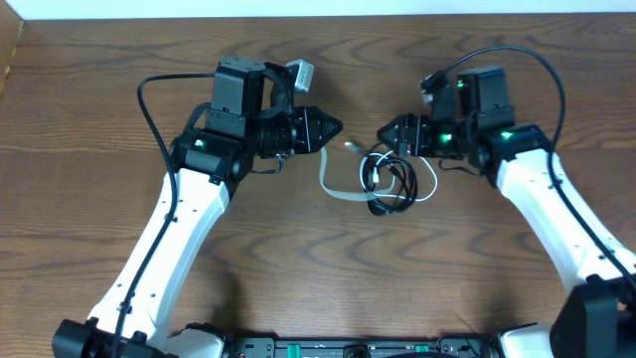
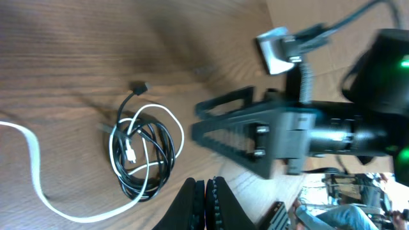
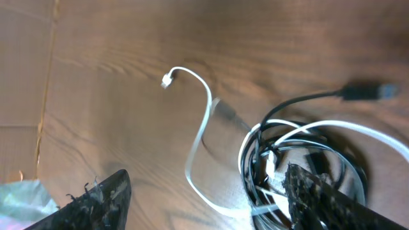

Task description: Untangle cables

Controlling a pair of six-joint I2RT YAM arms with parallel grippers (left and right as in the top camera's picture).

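The black cable (image 1: 388, 189) lies coiled on the wooden table, tangled with the white cable (image 1: 333, 189), whose free end loops out to the left. The tangle also shows in the left wrist view (image 2: 144, 153) and the right wrist view (image 3: 300, 172). My left gripper (image 1: 336, 127) is shut and empty, just up and left of the tangle. My right gripper (image 1: 386, 132) is open, its fingers wide apart right above the coil's upper edge; in the right wrist view (image 3: 204, 198) one finger sits over the coil. Neither gripper holds a cable.
The wooden table (image 1: 99, 99) extends around the tangle. A pale surface borders the table at the far left edge (image 1: 8, 50). The two gripper tips face each other, a short gap apart.
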